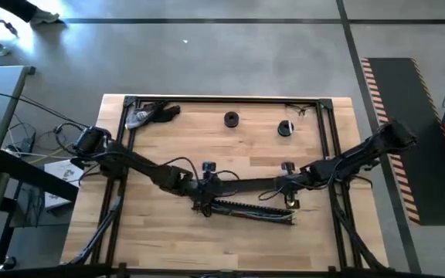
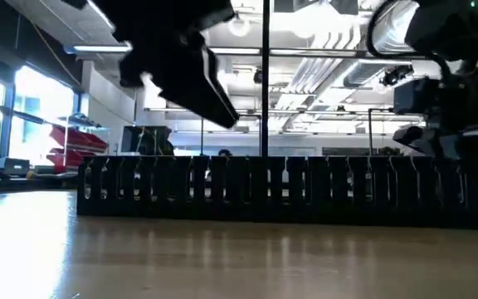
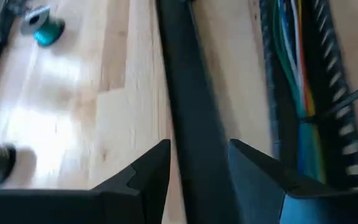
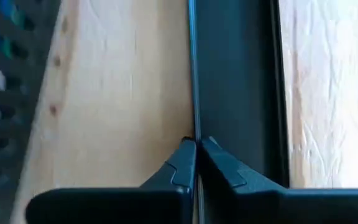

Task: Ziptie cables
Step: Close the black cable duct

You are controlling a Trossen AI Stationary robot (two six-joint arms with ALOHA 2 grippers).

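The cables (image 3: pixel 294 68), a bundle of thin white, green, blue and orange wires, lie inside the black slotted channel (image 1: pixel 246 207) near the table's middle. A thin dark band (image 3: pixel 309 116) crosses them. Just beyond the channel a long black strip (image 1: pixel 247 184) runs between my two grippers. My left gripper (image 3: pixel 199 146) is open, one finger on either side of the strip (image 3: pixel 188 93); I cannot tell whether it touches. My right gripper (image 4: pixel 196 144) is shut at the strip's other end. My right gripper pinches a thin grey edge (image 4: pixel 192 118) between its two fingertips. This edge runs along one long side of the black strip (image 4: pixel 235 93). The fingers lie along the strip's length. Whether the strip is lifted clear of the wood does not show.
Two small dark round objects (image 1: pixel 231 119) (image 1: pixel 285 128) stand toward the table's far edge. A grey and black tool (image 1: pixel 145 116) lies at the far left corner. A black frame (image 1: pixel 222 99) borders the table. Bare wood lies between the channel and the near edge.
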